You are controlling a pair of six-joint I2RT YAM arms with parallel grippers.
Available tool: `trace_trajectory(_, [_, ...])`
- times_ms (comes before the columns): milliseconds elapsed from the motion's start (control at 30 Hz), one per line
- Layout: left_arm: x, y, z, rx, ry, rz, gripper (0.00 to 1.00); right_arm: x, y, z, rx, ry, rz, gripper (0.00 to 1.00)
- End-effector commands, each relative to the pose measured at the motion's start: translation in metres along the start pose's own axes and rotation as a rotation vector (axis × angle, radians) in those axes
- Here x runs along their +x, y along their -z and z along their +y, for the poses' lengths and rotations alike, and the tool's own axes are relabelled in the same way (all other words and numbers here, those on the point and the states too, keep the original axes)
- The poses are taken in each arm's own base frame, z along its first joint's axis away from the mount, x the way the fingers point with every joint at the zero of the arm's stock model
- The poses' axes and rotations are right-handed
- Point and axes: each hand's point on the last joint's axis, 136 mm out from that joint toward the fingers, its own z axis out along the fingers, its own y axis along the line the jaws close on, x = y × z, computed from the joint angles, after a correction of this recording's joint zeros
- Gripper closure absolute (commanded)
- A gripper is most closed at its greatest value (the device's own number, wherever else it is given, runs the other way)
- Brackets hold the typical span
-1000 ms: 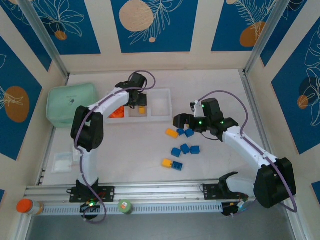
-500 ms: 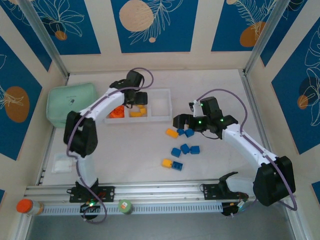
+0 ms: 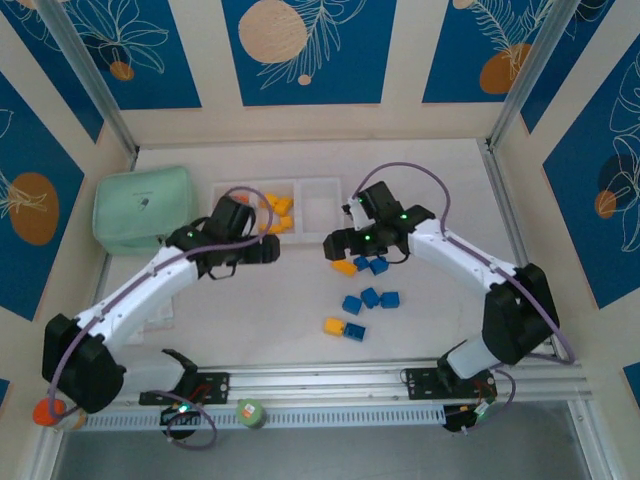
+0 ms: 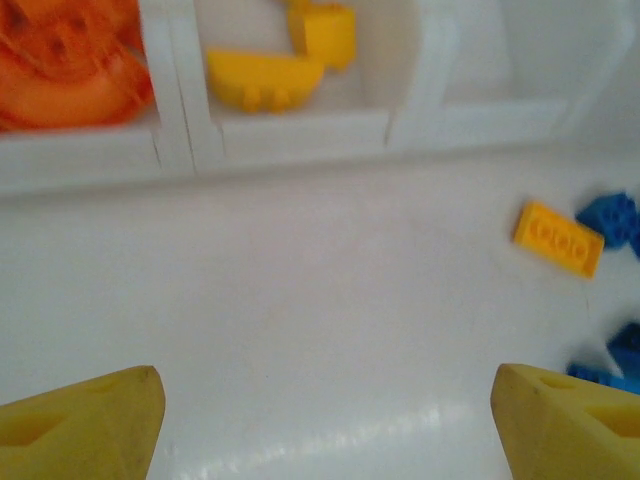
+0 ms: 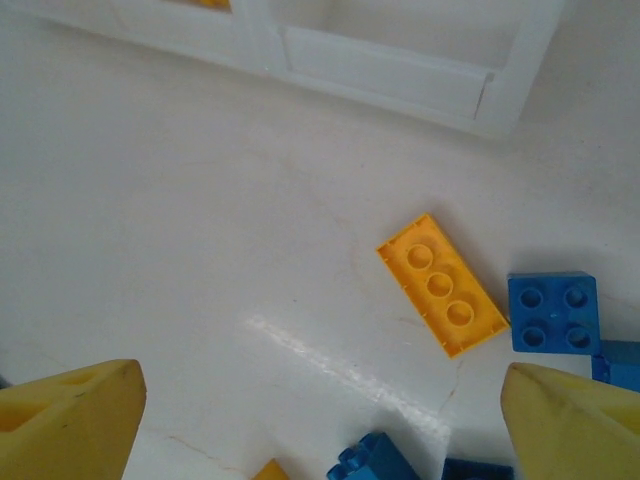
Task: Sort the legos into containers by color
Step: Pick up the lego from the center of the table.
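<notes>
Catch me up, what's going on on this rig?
Two arms are sorting bricks by colour into a white three-bay tray. Orange bricks fill the left bay, yellow bricks the middle one, and the right bay looks empty. The left tool is open and holds nothing, over bare table in front of the tray. The right tool is open above a loose yellow brick. Several blue bricks are unsorted.
</notes>
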Motion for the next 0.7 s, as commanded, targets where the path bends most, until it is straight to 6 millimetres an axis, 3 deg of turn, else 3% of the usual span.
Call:
trace_trajectory(0, [0.018,0.006,-0.016,0.078,0.026,-0.002,0.14,0.005,-0.014,-0.008,0.084,0.074,0.067,0.13])
trace_trajectory(333, [0.060,0.001,-0.034,0.139,0.037,0.002,0.07,-0.003,-0.062,-0.022,0.225,0.247,0.131,0.31])
trace_trajectory(667, [0.066,0.002,-0.020,0.114,0.086,-0.029,0.01,-0.003,-0.096,-0.035,0.268,0.323,0.147,0.32])
